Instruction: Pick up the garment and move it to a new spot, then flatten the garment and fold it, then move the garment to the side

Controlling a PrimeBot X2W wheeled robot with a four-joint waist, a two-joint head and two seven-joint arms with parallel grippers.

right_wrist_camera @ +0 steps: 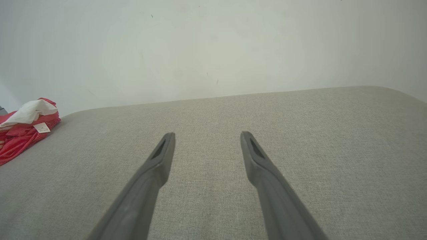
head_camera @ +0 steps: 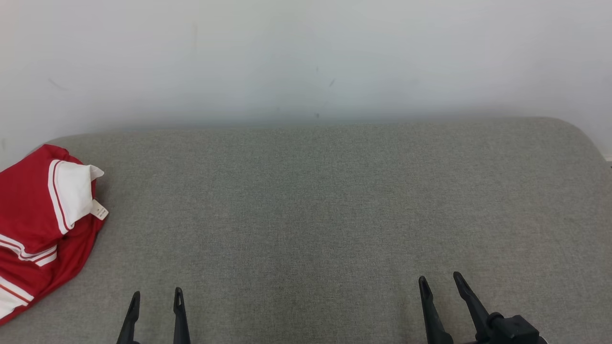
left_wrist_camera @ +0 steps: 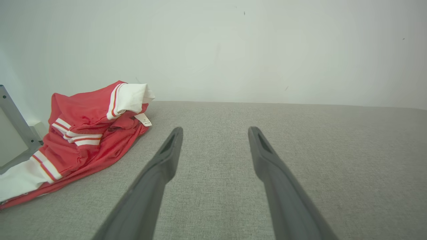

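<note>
**A:** Where's the garment sitting?

**B:** The red garment [head_camera: 33,224] with white striped trim is bunched in a heap at the far left of the grey padded surface [head_camera: 311,205], close to the wall. Part of it runs off the left edge of the head view.

**A:** And the grippers?

**B:** Both have their jaws spread wide and hold nothing. The left gripper [head_camera: 157,292] is nearer the heap but apart from it, and the right gripper [head_camera: 439,276] is well away.

**A:** How will it handle?

**B:** I'd judge it soft, light and limp. It should sag and drape once lifted, and it isn't fragile. It may drag a little on the woven cover.

**A:** Where would you take hold?

**B:** At the raised fold on top, by the white banded piece [head_camera: 71,191] just above the small label [head_camera: 99,210]. It stands proud, so fingers can close around it. That piece may be a sleeve cuff, but the crumpling makes it hard to tell. For flattening, two holds set well apart along one edge would serve better.
</note>
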